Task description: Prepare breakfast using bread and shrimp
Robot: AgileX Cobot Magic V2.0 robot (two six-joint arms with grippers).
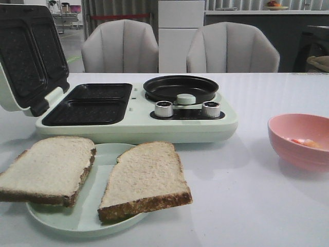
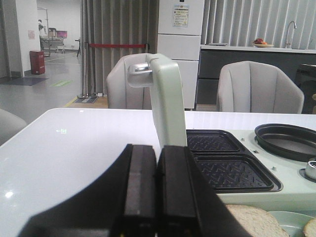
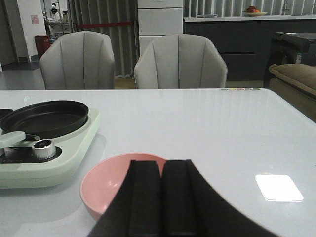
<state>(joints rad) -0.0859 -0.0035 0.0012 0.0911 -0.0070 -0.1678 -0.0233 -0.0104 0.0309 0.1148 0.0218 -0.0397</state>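
Two bread slices (image 1: pixel 49 167) are lying on the pale green plate (image 1: pixel 77 218) before the open sandwich maker (image 1: pixel 133 110). The shrimp (image 1: pixel 307 143) is sitting in the pink bowl (image 1: pixel 288 136) at right. The left gripper (image 2: pixel 157 190) and right gripper (image 3: pixel 162 197) are both mostly closed.

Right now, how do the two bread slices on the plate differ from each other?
The left slice hangs well past the pale green plate rim on its left side; the right slice sits mostly over the plate. The left slice lies broad and wide in the front view, the right slice runs longer front to back, angled. Both are pale with dark brown crust, lying flat, apart from each other.
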